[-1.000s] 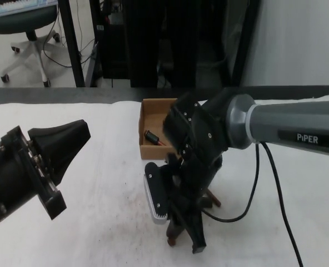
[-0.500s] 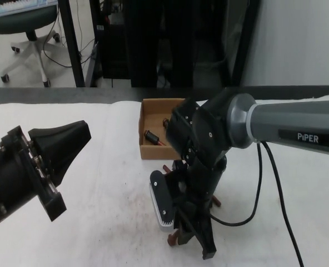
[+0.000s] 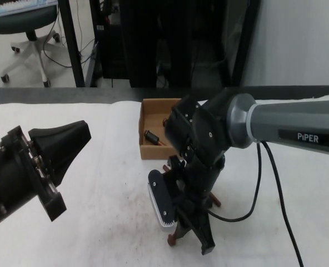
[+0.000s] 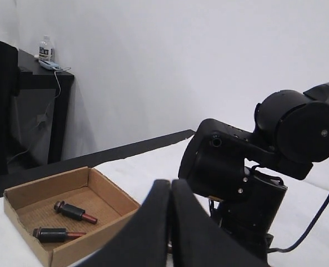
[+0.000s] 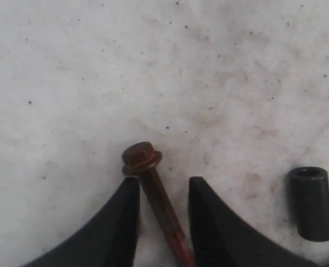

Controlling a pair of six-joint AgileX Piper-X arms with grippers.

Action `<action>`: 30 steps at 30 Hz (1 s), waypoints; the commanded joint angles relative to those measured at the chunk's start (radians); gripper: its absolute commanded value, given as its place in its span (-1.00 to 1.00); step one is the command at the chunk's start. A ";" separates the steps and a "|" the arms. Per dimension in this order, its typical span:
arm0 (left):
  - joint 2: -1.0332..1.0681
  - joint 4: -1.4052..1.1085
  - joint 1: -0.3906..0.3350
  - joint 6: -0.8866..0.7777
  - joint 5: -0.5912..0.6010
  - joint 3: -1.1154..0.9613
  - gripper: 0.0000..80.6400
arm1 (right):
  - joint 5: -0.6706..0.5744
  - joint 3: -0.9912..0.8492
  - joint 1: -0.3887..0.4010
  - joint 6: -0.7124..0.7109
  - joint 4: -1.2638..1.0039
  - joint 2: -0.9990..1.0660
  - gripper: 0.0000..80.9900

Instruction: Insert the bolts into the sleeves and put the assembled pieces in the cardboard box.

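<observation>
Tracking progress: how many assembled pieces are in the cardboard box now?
2. One assembled piece lies near the middle of the cardboard box, the second piece beside a wall. The near wall may hide a little floor.

Right wrist view: bolt [image 5: 153, 189] shank cut off at frame edge, btwn right gripper [image 5: 164, 183] fingers. High view, centre: cardboard box [image 3: 150, 151] partly hidden behind right arm [image 3: 209, 133].

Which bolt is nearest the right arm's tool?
The bare bolt lying between the open right tool's fingers; the two in the cardboard box wear black sleeves.
</observation>
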 commanded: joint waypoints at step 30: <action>-0.012 -0.003 0.001 0.001 0.045 -0.001 -0.99 | -0.016 -0.003 0.000 0.180 0.002 0.093 -0.98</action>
